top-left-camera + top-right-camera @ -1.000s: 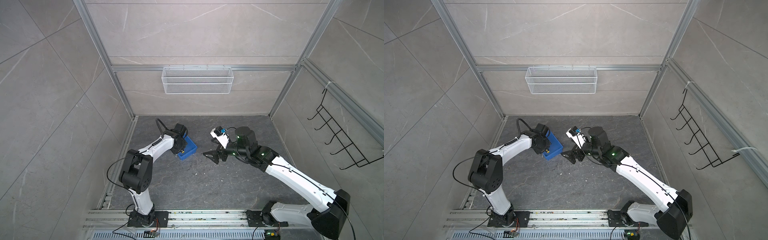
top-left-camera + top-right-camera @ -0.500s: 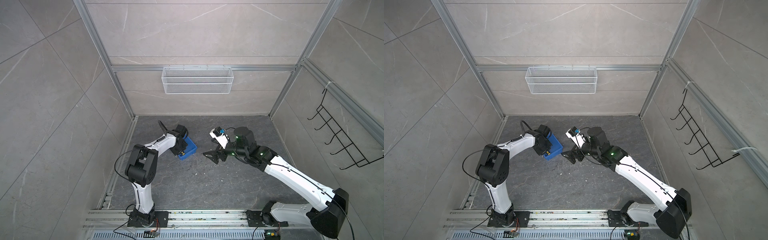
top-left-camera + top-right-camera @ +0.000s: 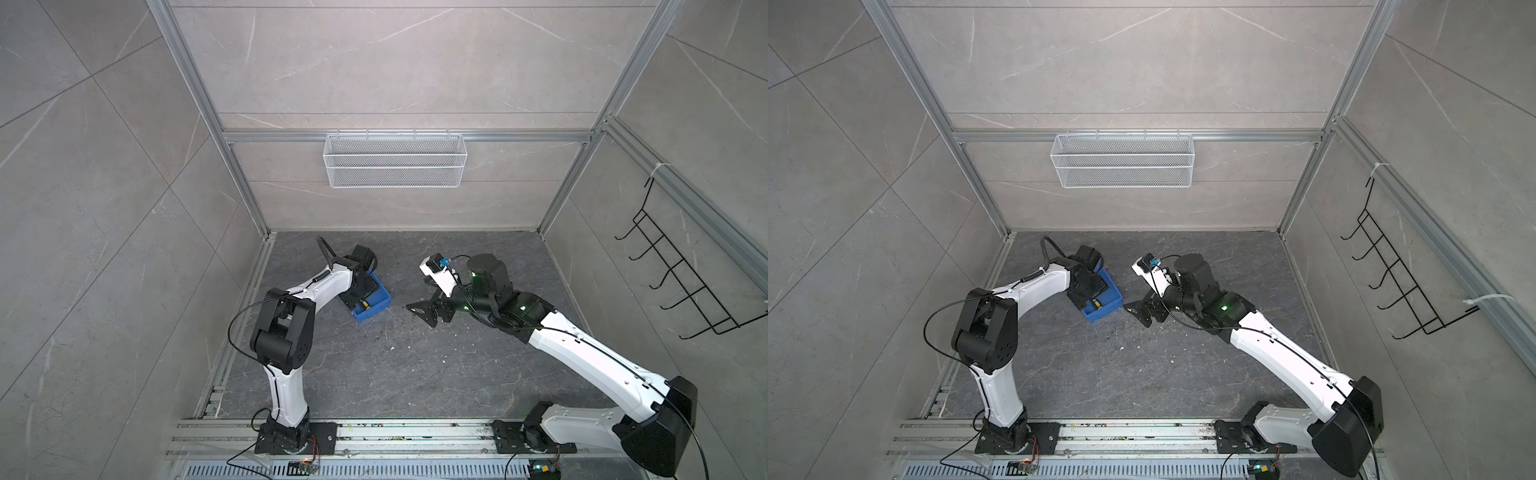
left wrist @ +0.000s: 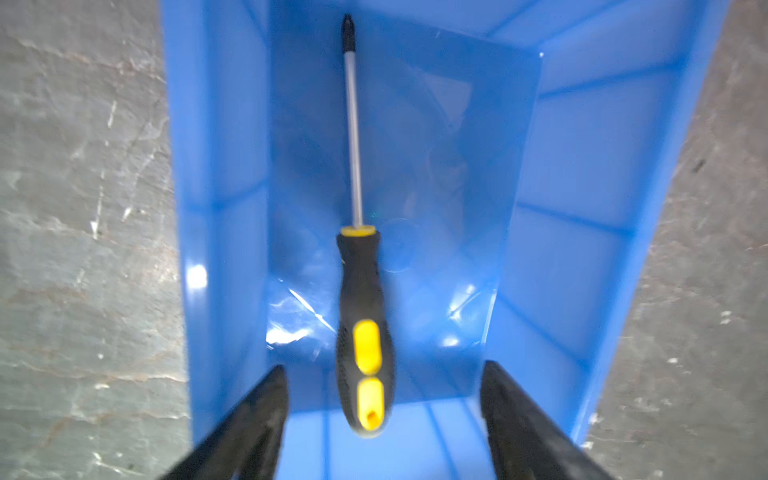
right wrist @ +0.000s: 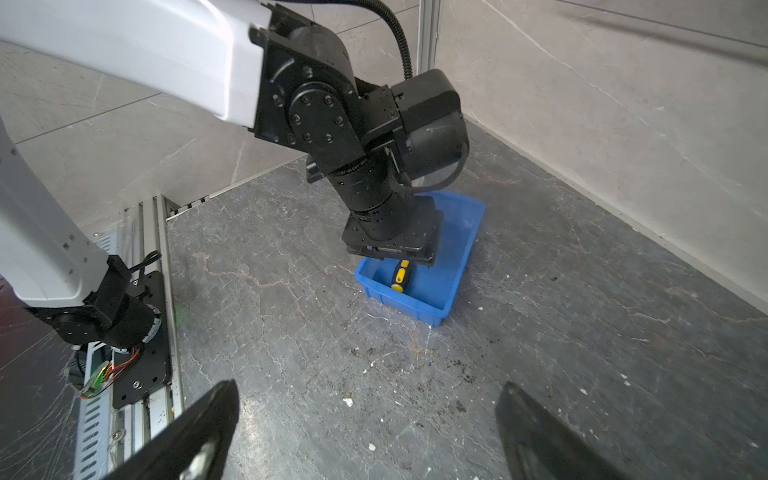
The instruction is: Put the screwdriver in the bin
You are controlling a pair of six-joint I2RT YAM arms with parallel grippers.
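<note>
In both top views the blue bin [image 3: 380,312] sits on the gray tabletop [image 3: 415,374], toward the back left corner. The screwdriver [image 3: 365,304] is inside it, and only a bit of yellow and black shows. The left tool [image 3: 360,293] hangs right over the bin. From up here you cannot tell how its fingers stand. The right tool [image 3: 428,311] is beside the bin but apart from it, low over the tabletop. Its fingers are spread and it holds nothing.

In the left wrist view the screwdriver [image 4: 365,316] lies along the inside of the bin [image 4: 582,166]. Its metal tip points away from the left tool [image 4: 384,368]. The two black fingers [image 4: 257,424] are spread wide, one on each side of the handle, and they do not touch it. The picture is a little blurry.

In the right wrist view the yellow and black handle of the screwdriver [image 5: 400,276] peeks out under the left arm, inside the bin [image 5: 457,266]. The right tool [image 5: 368,388] has its fingers wide apart over the bare tabletop.
</note>
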